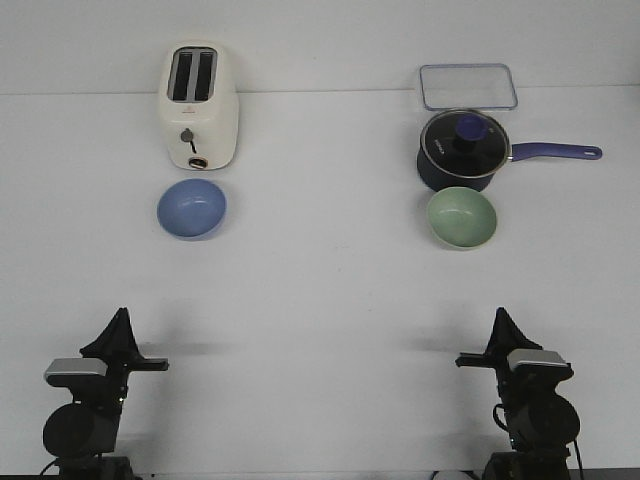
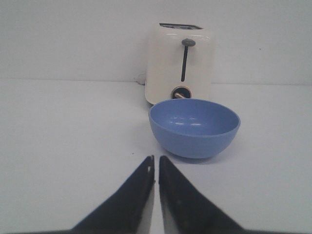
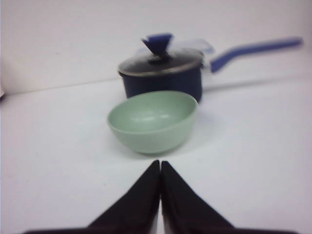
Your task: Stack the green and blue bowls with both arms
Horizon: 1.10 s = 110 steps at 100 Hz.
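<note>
The fingers of the left gripper (image 2: 155, 163) are held almost together, with only a thin slit between the tips, and nothing is clamped. The fingers of the right gripper (image 3: 160, 165) are pressed together and likewise hold nothing. Both grippers are kept near the front edge of the table (image 1: 320, 300), well apart from every object; this is judged to be a rest posture, with no grasp yet begun.

The blue bowl (image 1: 192, 209) is found upright on the left side, ahead of the left gripper (image 1: 120, 322) and just in front of a cream toaster (image 1: 200, 105). The green bowl (image 1: 462, 217) is found upright on the right side, ahead of the right gripper (image 1: 498, 322) and just in front of a dark saucepan (image 1: 464, 150) fitted with a glass lid. Each bowl is thus placed within the reach of one arm, which is judged to suit a two-arm stacking task. The bowls are well apart and unstacked.

The gap between the fingers is shown only in the wrist views; in the front view each gripper appears as a single dark point. A clear lidded container (image 1: 468, 86) behind the saucepan is shown plainly only in the front view. Whether each bowl touches the object behind it cannot be told from the front view; in the left wrist view, the blue bowl (image 2: 194, 127) overlaps the toaster (image 2: 180, 61) base.
</note>
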Motion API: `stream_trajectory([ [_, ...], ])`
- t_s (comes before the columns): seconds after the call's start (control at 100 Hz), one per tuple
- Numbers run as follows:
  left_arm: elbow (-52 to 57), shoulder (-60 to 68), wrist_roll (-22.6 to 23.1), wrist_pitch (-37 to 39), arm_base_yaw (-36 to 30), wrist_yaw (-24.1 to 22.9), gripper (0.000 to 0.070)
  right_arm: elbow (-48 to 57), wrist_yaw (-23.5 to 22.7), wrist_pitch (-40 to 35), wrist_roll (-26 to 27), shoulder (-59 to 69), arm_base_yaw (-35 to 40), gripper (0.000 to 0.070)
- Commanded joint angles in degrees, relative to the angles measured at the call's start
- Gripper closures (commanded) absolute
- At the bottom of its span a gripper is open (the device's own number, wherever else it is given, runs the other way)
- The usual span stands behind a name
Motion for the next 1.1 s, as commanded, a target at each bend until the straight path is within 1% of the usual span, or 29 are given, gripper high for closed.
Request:
stream_trajectory([
  [0.0, -1.14, -0.04, 0.0, 0.59, 0.11, 0.09, 0.0685, 3.17, 0.04, -0.04, 4.35, 2.01, 0.04, 0.07],
  [0.14, -1.14, -0.04, 0.0, 0.59, 0.09, 0.09, 0.0685, 10.47, -0.5, -1.55, 4.61, 12.02, 0.04, 0.07],
  [0.27, -1.14, -0.04, 0.0, 0.59, 0.09, 0.09, 0.0685, 19.43, -0.61, -5.44, 3.52, 25.33, -0.07, 0.07],
  [0.3, -1.14, -0.04, 0.0, 0.59, 0.09, 0.09, 0.0685, 21.68, -0.72, -6.69, 2.89, 28.61, -0.07, 0.0682],
  [0.35, -1.16, -0.04, 0.0, 0.59, 0.11, 0.09, 0.0685, 25.42, -0.7, -8.7, 2.25, 34.23, -0.07, 0.0608],
  [0.37, -1.14, -0.04, 0.0, 0.59, 0.09, 0.09, 0.0685, 27.3, -0.68, -9.64, 2.16, 36.98, -0.07, 0.0553],
  [0.38, -1.14, -0.04, 0.0, 0.59, 0.09, 0.09, 0.0685, 27.67, -0.68, -9.81, 2.12, 37.53, -0.07, 0.054],
  [0.39, -1.14, -0.04, 0.0, 0.59, 0.11, 0.09, 0.0685, 28.76, -0.7, -10.36, 2.01, 39.15, -0.09, 0.0501],
  [0.4, -1.14, -0.04, 0.0, 0.59, 0.09, 0.09, 0.0685, 29.11, -0.7, -10.51, 1.97, 39.69, -0.11, 0.0487],
  [0.45, -1.14, -0.04, 0.0, 0.59, 0.09, 0.09, 0.0685, 32.61, -0.68, -11.82, 1.36, 45.11, -0.17, 0.0357],
  [0.49, -1.14, -0.04, 0.0, 0.59, 0.09, 0.09, 0.0685, 35.26, -0.68, -12.52, 0.79, 49.31, -0.39, 0.0277],
  [0.56, -1.14, -0.04, 0.0, 0.59, 0.09, 0.09, 0.0685, 39.63, -0.7, -12.9, 0.2, 56.17, -0.96, 0.0182],
  [0.61, -1.14, -0.04, 0.0, 0.59, 0.11, 0.09, 0.0685, 42.6, -0.68, -12.85, -0.55, 60.78, -1.36, 0.0134],
  [0.79, -1.14, -0.04, 0.0, 0.59, 0.09, 0.09, 0.0685, 52.63, -0.74, -12.87, -1.9, 75.91, -3.56, 0.0132],
  [0.96, -1.14, -0.04, 0.0, 0.59, 0.11, 0.09, 0.0685, 59.91, -0.72, -13.22, -2.51, 87.43, -4.98, 0.0136],
  [1.01, -1.14, -0.04, 0.0, 0.59, 0.09, 0.09, 0.0685, 61.51, -0.72, -13.46, -2.49, 90.07, -5.33, 0.0149],
  [1.09, -1.14, -0.04, 0.0, 0.59, 0.09, 0.09, 0.0685, 63.34, -0.85, -13.77, -2.51, 93.61, -5.81, 0.0206],
])
